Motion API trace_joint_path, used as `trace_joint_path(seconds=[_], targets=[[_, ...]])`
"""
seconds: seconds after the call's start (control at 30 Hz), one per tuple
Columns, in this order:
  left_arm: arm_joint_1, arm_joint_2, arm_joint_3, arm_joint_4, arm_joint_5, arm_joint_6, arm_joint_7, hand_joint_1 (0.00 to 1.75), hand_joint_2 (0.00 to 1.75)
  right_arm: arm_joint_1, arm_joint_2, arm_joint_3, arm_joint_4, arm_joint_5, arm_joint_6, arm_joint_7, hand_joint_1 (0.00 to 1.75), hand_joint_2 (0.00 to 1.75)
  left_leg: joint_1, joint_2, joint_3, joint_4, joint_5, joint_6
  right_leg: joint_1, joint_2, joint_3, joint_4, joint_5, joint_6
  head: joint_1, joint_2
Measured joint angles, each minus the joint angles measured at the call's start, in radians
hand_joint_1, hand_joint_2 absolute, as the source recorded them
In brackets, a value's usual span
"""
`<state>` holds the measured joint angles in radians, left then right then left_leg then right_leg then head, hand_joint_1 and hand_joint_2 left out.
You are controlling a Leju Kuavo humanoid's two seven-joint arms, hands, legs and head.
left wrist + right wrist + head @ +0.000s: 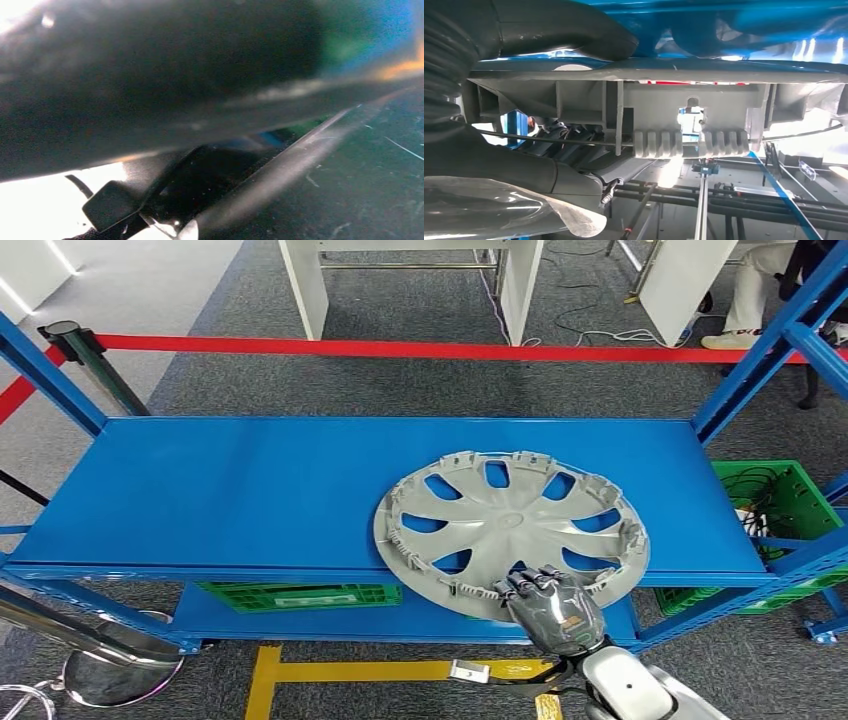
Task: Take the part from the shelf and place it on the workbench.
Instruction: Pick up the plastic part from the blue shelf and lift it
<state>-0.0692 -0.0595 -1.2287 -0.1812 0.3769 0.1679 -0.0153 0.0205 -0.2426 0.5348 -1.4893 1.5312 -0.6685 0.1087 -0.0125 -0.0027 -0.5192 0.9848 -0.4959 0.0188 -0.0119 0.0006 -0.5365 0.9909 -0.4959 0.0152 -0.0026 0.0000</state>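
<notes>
Blue shelf (250,490) runs across the middle of the head view; grey wheel cover (510,532) lies flat on it, inner side up, toward 4 o'clock of the shelf top, its near edge overhanging the front lip; spokes and clip tabs face upward.

Right hand (548,608) comes up from 5 o'clock and meets the cover's near rim at the cover's 6 o'clock; fingers (530,583) lie curled over the top of the rim; in the right wrist view the thick grey thumb (559,35) sits along one face of the rim and darker fingers (559,137) along the other, with the cover's ribbed edge (664,107) between them, so the hand grips the rim.

Left hand: left wrist view is dark and blurred; cannot tell how its fingers stand.

Green crate (290,595) sits on the lower tier at 7 o'clock of the cover; another green crate (775,495) with cables stands past the shelf's end at 3 o'clock; red barrier tape (400,348) crosses behind the shelf at 12 o'clock; white table legs (305,285) stand beyond it.
</notes>
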Motion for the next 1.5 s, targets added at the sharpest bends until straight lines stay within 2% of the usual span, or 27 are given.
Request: trace_joint_path(seconds=[0.17, 0.27, 0.5, 0.73, 0.97, 1.5], targets=[[0.000, 0.000, 0.000, 0.000, 0.000, 0.001, -0.001, 0.00, 0.00, 0.005, 0.000, -0.003, -0.010, 0.008, -0.002, -0.007, 1.75, 1.75, 0.000, 0.000, 0.000, 0.000, 0.000, 0.000, 0.000, 0.000, 0.000, 0.000, 0.000, 0.000, 0.000, 0.000], [0.001, 0.000, 0.000, 0.000, 0.001, 0.007, -0.009, 0.00, 0.00, 0.030, 0.004, -0.018, -0.076, 0.028, -0.005, -0.039, 1.75, 1.75, 0.000, 0.000, 0.000, 0.000, 0.000, 0.000, 0.000, 0.000, 0.000, 0.000, 0.000, 0.000, 0.000, 0.000], [0.003, 0.001, 0.000, 0.001, 0.012, 0.018, -0.060, 0.00, 0.00, 0.109, 0.049, -0.086, -0.339, 0.035, -0.010, -0.220, 1.75, 1.75, 0.000, 0.000, -0.003, 0.000, 0.000, 0.000, 0.000, 0.000, -0.003, 0.000, 0.000, 0.000, 0.000, 0.000], [0.005, 0.003, -0.001, 0.001, 0.002, 0.017, -0.114, 0.00, 0.00, 0.134, 0.085, -0.116, -0.551, 0.035, -0.012, -0.344, 1.75, 1.75, 0.000, 0.000, -0.003, 0.000, 0.000, 0.000, 0.000, 0.000, -0.003, 0.000, 0.000, 0.000, 0.000, 0.000], [0.004, 0.005, -0.002, 0.001, -0.003, 0.014, -0.125, 0.00, 0.00, 0.134, 0.103, -0.116, -0.664, 0.035, -0.015, -0.363, 1.75, 1.75, 0.000, 0.000, -0.003, 0.000, 0.000, 0.000, 0.000, 0.000, -0.002, 0.000, 0.000, 0.000, 0.000, 0.000], [0.003, 0.010, -0.002, 0.001, -0.001, -0.001, -0.147, 0.00, 0.00, 0.125, 0.103, -0.116, -0.679, 0.035, -0.014, -0.380, 1.75, 1.75, 0.000, 0.000, -0.003, 0.000, 0.000, 0.000, 0.000, 0.000, -0.003, 0.000, 0.000, 0.000, 0.000, 0.000]])
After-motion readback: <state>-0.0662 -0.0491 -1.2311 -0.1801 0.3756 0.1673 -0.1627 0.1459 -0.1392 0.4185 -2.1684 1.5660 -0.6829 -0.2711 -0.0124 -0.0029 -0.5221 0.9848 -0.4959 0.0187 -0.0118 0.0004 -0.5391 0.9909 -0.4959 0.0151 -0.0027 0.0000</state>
